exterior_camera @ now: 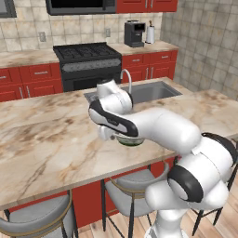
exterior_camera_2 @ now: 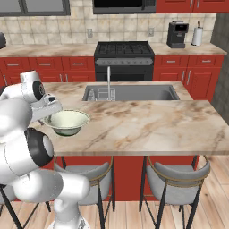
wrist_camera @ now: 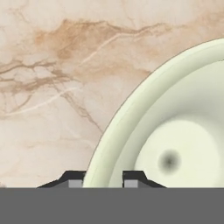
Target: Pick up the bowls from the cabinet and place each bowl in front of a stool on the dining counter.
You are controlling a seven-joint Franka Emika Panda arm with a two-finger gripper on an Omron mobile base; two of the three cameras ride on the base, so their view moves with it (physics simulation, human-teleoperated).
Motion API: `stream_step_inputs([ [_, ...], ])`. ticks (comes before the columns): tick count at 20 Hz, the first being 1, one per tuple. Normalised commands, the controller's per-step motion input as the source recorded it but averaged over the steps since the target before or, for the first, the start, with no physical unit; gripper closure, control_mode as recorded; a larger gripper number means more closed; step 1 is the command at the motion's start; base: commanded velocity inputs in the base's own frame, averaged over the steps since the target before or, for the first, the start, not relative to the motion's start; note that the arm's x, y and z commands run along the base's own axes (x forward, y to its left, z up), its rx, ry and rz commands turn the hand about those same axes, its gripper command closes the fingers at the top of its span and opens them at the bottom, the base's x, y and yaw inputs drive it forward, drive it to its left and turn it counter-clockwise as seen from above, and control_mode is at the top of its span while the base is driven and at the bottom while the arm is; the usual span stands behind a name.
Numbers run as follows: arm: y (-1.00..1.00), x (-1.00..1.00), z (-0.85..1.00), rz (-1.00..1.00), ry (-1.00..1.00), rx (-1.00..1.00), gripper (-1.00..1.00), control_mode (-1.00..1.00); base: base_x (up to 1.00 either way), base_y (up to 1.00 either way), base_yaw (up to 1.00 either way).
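Note:
The wide cream bowl [exterior_camera_2: 67, 121] with a dark green base [exterior_camera: 129, 139] sits low at the near edge of the beige marble dining counter [exterior_camera_2: 147, 120]; whether its base touches the top I cannot tell. My gripper [wrist_camera: 103, 179] is shut on the bowl's left rim [wrist_camera: 131, 109], one fingertip [wrist_camera: 74, 180] outside and the other inside. In the left base view my forearm covers most of the bowl. Grey stools [exterior_camera_2: 176, 179] [exterior_camera: 130, 186] stand under the counter's near edge, one roughly below the bowl [exterior_camera_2: 87, 172].
A sink [exterior_camera_2: 129, 92] with a tall faucet [exterior_camera_2: 108, 82] is set in the counter's far side. A black stove [exterior_camera_2: 124, 53], red drawer units and a coffee machine [exterior_camera_2: 176, 34] line the back wall. Bare marble [exterior_camera: 46, 139] stretches left of the bowl.

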Motion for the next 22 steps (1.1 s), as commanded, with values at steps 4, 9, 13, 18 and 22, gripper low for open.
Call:
stream_step_inputs([
  [4,-0.32,-0.03,-0.81,0.0,-0.12,0.0,1.0,-1.0,0.0,0.0,0.0],
  [9,-0.31,-0.03,-0.28,-0.02,0.05,0.0,1.0,-1.0,0.0,0.0,0.0],
  [13,-0.28,0.0,0.0,0.0,0.09,0.03,1.0,-1.0,0.0,0.0,0.0],
  [18,-0.11,-0.02,0.0,-0.01,0.0,0.0,1.0,-1.0,0.0,0.0,0.0],
  [22,-0.18,-0.09,0.0,-0.01,0.0,0.0,1.0,-1.0,0.0,0.0,0.0],
])
